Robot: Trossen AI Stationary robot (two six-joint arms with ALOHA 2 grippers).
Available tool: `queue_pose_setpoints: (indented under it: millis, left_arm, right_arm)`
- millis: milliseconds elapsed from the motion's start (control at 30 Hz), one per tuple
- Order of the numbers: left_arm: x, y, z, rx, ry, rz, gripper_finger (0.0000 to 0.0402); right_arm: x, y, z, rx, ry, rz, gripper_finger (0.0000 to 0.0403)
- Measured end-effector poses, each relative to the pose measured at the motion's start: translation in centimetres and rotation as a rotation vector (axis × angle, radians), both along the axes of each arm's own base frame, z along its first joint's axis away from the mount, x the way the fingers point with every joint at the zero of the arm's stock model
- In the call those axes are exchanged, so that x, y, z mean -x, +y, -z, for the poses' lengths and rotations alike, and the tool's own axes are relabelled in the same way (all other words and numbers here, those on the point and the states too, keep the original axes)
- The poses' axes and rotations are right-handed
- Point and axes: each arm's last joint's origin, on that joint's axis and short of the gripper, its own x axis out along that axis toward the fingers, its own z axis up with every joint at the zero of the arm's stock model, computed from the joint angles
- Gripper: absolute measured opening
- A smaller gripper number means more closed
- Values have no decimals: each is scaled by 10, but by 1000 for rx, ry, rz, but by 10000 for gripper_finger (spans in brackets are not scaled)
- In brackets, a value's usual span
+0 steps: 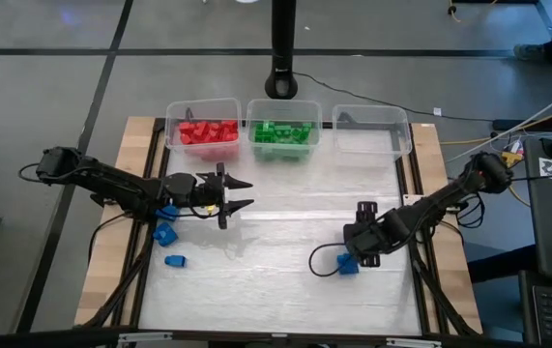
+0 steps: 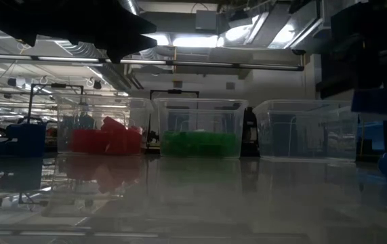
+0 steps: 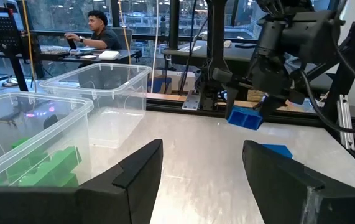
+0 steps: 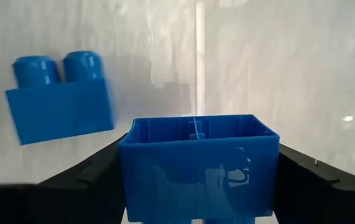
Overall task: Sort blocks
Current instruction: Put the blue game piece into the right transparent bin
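R claw (image 4: 196, 171) grips blue block (image 4: 196, 165).

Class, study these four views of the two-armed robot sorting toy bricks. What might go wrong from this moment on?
1. The right gripper holds a blue studded plastic brick between its fingers; it may slip before reaching the empty clear plastic bin.
2. A second blue brick lies just beside it and may get knocked.
3. The left gripper, open and empty, sits over the table's middle, with loose blue bricks behind it; the arms may collide.

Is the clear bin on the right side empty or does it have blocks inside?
Empty: the right clear bin shows only bare floor through its walls.
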Motion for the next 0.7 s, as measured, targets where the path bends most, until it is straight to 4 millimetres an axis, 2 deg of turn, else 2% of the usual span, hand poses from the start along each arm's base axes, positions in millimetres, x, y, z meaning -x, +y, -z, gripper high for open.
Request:
queue_pose_setpoints:
  millis: [467, 700]
  left_arm:
    - [0, 0, 0, -3, 0, 0, 212]
    - [0, 0, 0, -3, -3, 0, 212]
  right_arm:
    - [-7, -41, -16, 73, -55, -27, 295]
    - [-1, -84, -39, 215, -145, 32, 295]
